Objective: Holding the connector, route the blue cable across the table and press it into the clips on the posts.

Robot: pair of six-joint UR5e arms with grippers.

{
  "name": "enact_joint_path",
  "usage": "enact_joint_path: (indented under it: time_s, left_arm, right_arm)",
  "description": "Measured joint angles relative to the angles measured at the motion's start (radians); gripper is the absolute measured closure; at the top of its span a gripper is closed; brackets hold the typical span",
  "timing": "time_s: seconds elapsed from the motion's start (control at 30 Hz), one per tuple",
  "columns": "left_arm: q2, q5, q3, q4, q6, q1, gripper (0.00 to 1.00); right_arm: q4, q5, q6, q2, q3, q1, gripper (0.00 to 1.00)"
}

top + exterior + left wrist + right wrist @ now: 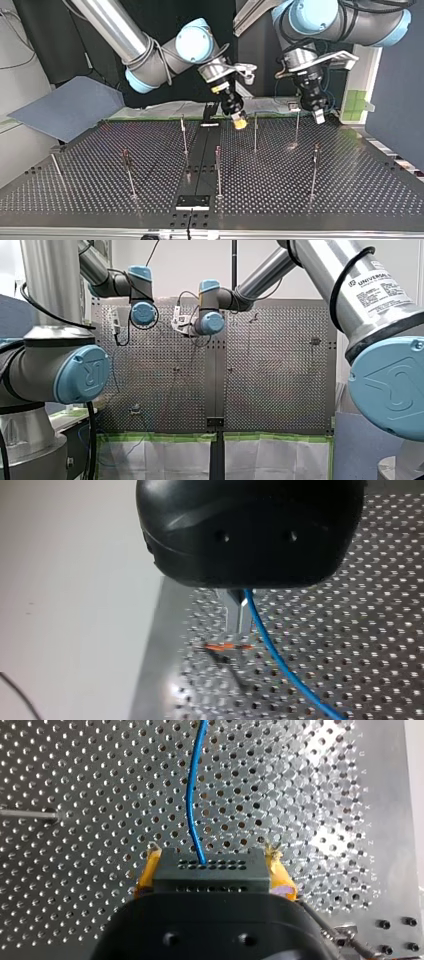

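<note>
Blue cable (270,647) between metal fingers (233,620)

Glare blazing off the table (325,795) near its edge; connector (207,875) crisp in my right gripper (212,865); under my left gripper (239,627) the table smears with blur, a dark shadow on it; blue cable (272,652) sharp; front view's table dim, hazy.

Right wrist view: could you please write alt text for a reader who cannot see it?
My right arm's black hand grips a black rectangular connector block between its yellow pads. A thin blue cable leaves the block and runs ahead over the perforated metal table.
</note>
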Motion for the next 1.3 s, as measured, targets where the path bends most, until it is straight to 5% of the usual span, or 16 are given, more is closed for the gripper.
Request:
enact_joint_path:
  time_s: [0.53, 0.87, 1.3]
  left_arm:
    - [-0.049, 0.061, 0.028, 0.042, -0.011, 0.066, 1.0]
    - [-0.086, 0.101, 0.073, 0.048, -0.027, 0.101, 1.0]
    - [-0.098, 0.144, 0.103, 0.064, -0.045, 0.151, 1.0]
  right_arm:
    - [0.072, -0.022, 0.014, 0.047, -0.148, -0.01, 1.0]
    - [0.077, -0.047, 0.03, 0.072, -0.232, -0.017, 1.0]
    - [0.095, -0.058, 0.032, 0.135, -0.338, -0.003, 1.0]
